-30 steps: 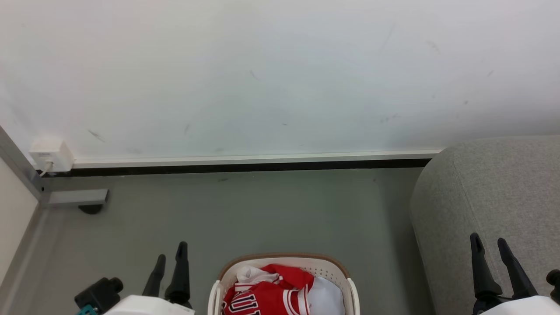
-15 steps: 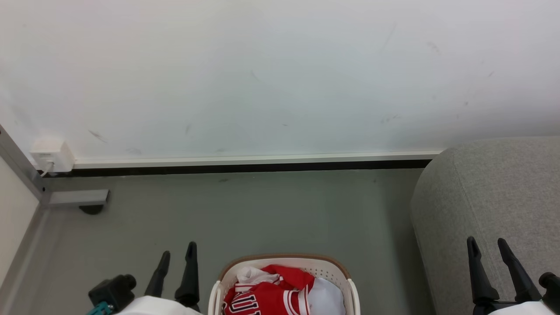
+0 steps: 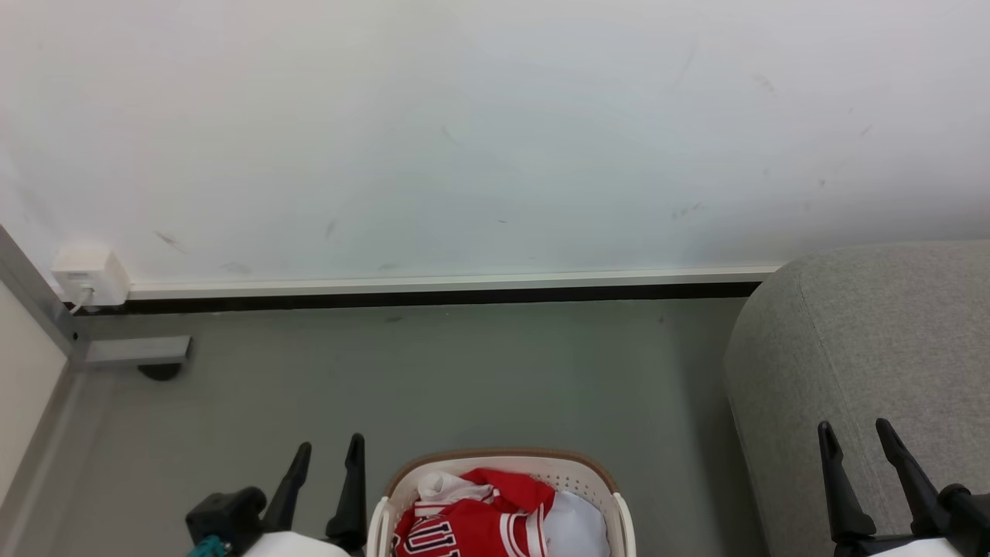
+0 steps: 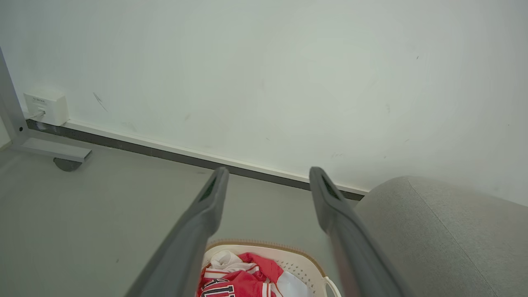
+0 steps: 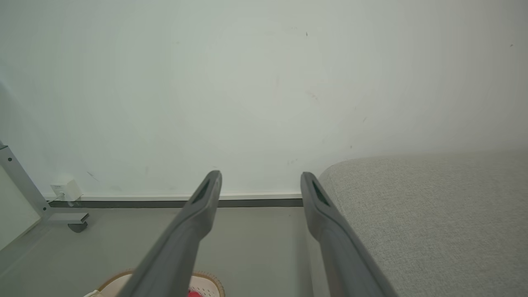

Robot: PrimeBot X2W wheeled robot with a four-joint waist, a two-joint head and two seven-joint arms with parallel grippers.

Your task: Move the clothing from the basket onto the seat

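**Both pincers released, clothing waiting in the basket**

The red-and-white clothing (image 3: 495, 503) lies crumpled in the laundry basket (image 3: 503, 453), which stands on the floor (image 3: 464, 371) at the bottom of the head view, near the sofa (image 3: 874, 340) but apart from it. The left pincer (image 3: 329, 447) hangs just beside the basket's left rim, fingers spread and holding nothing. That looks like a ready stance for dipping in. The right pincer (image 3: 852, 425) is likewise spread and empty in front of the sofa's rounded end, probably placed to receive or lay out a garment there. None of the transfer has been done.

The heap has no clear long axis, since it is bunched and partly cut off by the bottom edge of the view. The jersey (image 3: 433, 535) lies face up, its black lettering running roughly left to right. A white fold sits at the far left, and a pale pad (image 3: 576, 522) lies to the right of the red cloth. The sofa's seam runs from the wall (image 3: 495, 139) towards the robot.
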